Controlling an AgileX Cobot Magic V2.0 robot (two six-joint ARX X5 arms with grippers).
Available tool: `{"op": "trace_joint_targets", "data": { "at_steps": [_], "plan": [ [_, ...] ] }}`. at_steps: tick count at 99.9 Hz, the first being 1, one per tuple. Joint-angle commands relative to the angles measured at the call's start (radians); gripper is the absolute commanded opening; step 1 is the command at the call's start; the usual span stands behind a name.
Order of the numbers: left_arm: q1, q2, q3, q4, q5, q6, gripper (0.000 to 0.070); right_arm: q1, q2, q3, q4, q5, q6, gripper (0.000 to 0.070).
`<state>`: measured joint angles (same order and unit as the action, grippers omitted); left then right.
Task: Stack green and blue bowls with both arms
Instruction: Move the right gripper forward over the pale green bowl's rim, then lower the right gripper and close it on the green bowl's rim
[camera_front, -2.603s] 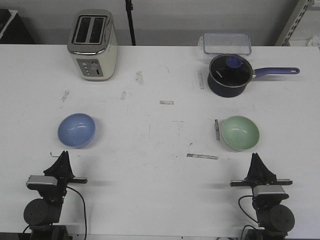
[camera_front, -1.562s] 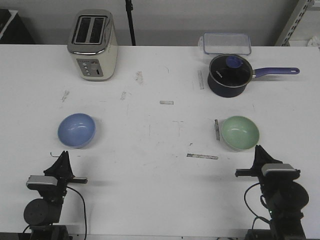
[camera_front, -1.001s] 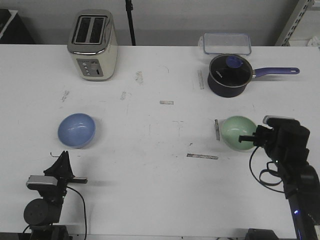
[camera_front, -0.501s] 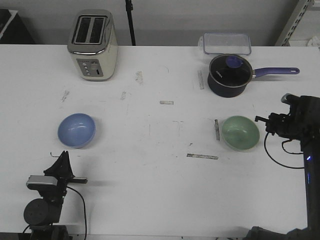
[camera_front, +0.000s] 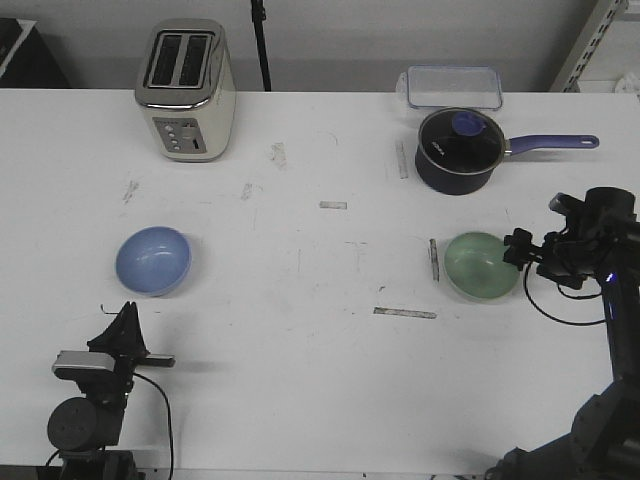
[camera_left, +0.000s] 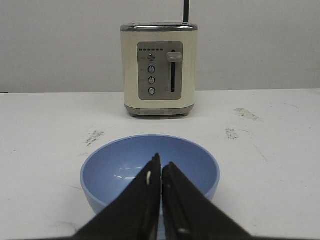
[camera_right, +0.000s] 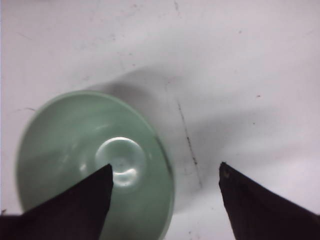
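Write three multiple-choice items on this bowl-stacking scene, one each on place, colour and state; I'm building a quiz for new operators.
1. Where does the toaster stand?
A. far left of the table
B. beside the saucepan
C. between the bowls

2. Which colour is the bowl nearest the right gripper?
A. blue
B. green
C. white

3. How do the left gripper jaws stand?
A. wide open
B. shut on a bowl
C. shut, holding nothing

Answers: 1 A, it stands far behind the blue bowl. 2 B, the green bowl lies at the open right fingers. 3 C, the fingers meet short of the blue bowl.
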<state>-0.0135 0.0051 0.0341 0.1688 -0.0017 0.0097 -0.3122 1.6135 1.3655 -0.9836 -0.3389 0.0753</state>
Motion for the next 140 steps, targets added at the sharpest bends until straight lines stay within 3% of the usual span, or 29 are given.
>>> {"op": "trace_joint_targets", "data": {
  "at_steps": [1,22,35,49,64,75,88,108,140],
  "plan": [
    [0.000,-0.002,-0.022,0.012,-0.002,-0.002,0.0001,0.010,0.032,0.017,0.003,-0.001,-0.021,0.0461],
    [0.000,-0.002,-0.022,0.012,-0.002,-0.002,0.0001,0.025,0.044,-0.023,0.029,0.000,-0.031,0.0452],
    [0.000,-0.002,-0.022,0.012,-0.002,-0.002,0.0001,0.025,0.044,-0.054,0.065,0.011,-0.032,0.0380],
    [0.000,-0.002,-0.022,0.012,-0.002,-0.002,0.0001,0.025,0.044,-0.094,0.113,0.018,-0.032,0.0370],
    [0.000,-0.002,-0.022,0.012,-0.002,-0.002,0.0001,0.025,0.044,-0.110,0.130,0.018,-0.031,0.0280],
    [0.000,-0.002,-0.022,0.012,-0.002,-0.002,0.0001,0.025,0.044,-0.111,0.132,0.021,-0.031,0.0264],
    [0.000,-0.002,-0.022,0.012,-0.002,-0.002,0.0001,0.025,0.045,-0.111,0.129,0.023,-0.031,0.0129],
    [0.000,-0.002,-0.022,0.012,-0.002,-0.002,0.0001,0.026,0.045,-0.122,0.127,0.024,-0.029,0.0007],
    [0.000,-0.002,-0.022,0.012,-0.002,-0.002,0.0001,0.025,0.034,-0.119,0.106,0.016,0.008,0.0007]
  ]
}}
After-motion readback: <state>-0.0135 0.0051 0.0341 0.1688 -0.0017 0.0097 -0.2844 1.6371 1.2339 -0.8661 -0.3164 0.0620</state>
